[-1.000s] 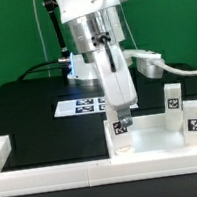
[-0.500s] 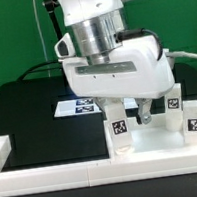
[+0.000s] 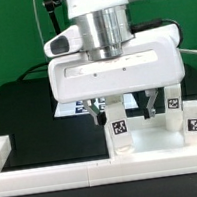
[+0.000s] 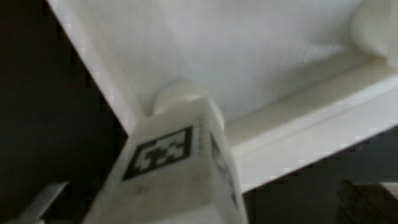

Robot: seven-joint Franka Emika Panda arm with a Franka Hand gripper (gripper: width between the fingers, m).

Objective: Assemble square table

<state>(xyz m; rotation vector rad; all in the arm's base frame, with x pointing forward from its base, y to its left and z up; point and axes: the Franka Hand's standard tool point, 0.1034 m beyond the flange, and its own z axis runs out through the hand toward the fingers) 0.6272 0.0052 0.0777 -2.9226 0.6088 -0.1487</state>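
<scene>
In the exterior view, we see the arm's white two-finger gripper (image 3: 123, 107) hanging low over the white plastic square tabletop with its raised rim (image 3: 152, 140), which lies against the long white border rail (image 3: 56, 176) at the front of the black table (image 3: 29, 121). A small white block leg bearing a black-and-white tag (image 3: 119, 127) stands upright at the tabletop's corner on the exterior view's left, seemingly in a socket. The dark fingertips (image 3: 97, 111) stand spread, one on either side of the leg's upper part, and neither seems to touch it, so we judge the tool released. Two more tagged white block legs (image 3: 175, 112) (image 3: 193, 120) stand on the exterior view's right of the tabletop. The marker board (image 3: 80, 107) lies behind, partly hidden by the gripper.

We judge the step to be seating this leg. To do it well, we would keep the fingers centred on the leg, close on its plain sides, and turn it straight about its own axis, without tilting it.

In the wrist view, we see what the exterior view hides: the leg (image 4: 169, 165) from close by, its base meeting a rounded socket beside the tabletop's rim (image 4: 267, 115). This view shows no fingertips clearly and only part of one other leg.
</scene>
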